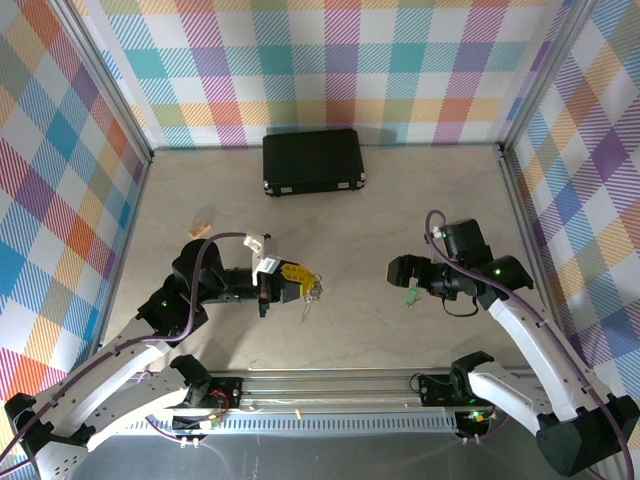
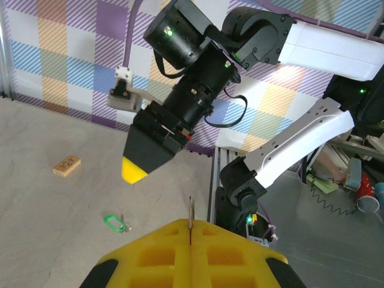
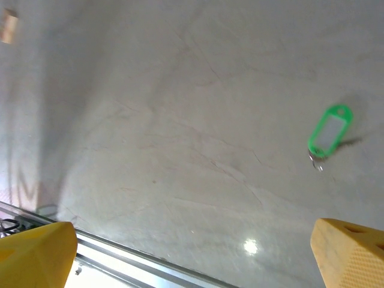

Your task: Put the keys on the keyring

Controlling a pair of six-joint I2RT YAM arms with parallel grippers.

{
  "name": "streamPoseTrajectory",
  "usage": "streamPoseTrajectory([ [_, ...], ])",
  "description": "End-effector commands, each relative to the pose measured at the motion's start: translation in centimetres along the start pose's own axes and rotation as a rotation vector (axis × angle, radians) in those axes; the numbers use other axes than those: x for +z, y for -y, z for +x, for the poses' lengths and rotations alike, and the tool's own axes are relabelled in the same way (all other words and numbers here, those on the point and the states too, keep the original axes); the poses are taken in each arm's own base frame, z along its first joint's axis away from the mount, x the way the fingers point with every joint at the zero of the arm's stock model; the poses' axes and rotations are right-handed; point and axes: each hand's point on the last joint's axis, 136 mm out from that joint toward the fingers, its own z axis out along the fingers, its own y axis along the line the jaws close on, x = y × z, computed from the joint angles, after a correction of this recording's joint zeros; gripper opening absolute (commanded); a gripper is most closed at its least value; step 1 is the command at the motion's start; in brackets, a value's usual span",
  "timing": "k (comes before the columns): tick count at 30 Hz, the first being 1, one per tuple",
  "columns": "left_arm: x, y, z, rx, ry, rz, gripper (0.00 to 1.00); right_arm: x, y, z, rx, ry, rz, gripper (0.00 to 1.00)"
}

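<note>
Left claw [image 1: 296,283] clamped on keyring [image 1: 314,291], high above the counter [image 1: 350,240]. Right claw [image 3: 193,255] wide apart, hanging over green key [image 3: 329,131], which lies flat on counter, well apart from keyring.

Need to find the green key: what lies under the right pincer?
The green-headed key lies flat on the table below the open right pincer, touching neither finger. A small silver piece shows at its end; from above, the pincer hides the table behind it.

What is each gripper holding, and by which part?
Left gripper: shut on the keyring, pinching its thin wire. Right gripper: open, holding nothing; the green key lies on the table.
</note>
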Motion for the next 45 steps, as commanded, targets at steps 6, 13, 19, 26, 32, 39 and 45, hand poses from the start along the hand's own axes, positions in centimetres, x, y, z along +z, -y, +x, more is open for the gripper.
streamPoseTrajectory([
  [6, -0.3, 0.0, -0.5, 0.002, 0.06, 0.004, 0.0, 1.2, 3.5, 3.1, 0.121, -0.073, 0.098, 0.99],
  [13, -0.4, 0.0, -0.3, -0.017, 0.065, 0.003, 0.0, 2.4, 5.4, 5.3, 0.175, -0.115, 0.138, 0.99],
  [19, -0.3, -0.3, -0.1, -0.039, 0.075, -0.002, 0.0, 3.6, 5.5, 4.6, 0.166, -0.131, 0.152, 0.99],
  [26, -0.5, -0.1, 0.1, -0.042, 0.084, 0.0, 0.0, 6.7, 6.0, 2.8, 0.186, -0.126, 0.169, 1.0],
  [32, -0.3, 0.0, 0.1, -0.044, 0.107, 0.025, 0.0, 8.3, 7.7, 2.8, 0.191, -0.128, 0.229, 0.93],
  [39, -0.3, 0.1, 0.1, -0.055, 0.126, 0.035, 0.0, 9.6, 8.8, 3.3, 0.194, -0.156, 0.26, 0.8],
  [45, 0.2, -0.2, -0.1, -0.087, 0.13, 0.048, 0.0, 9.9, 9.8, 4.5, 0.196, -0.167, 0.279, 0.7],
])
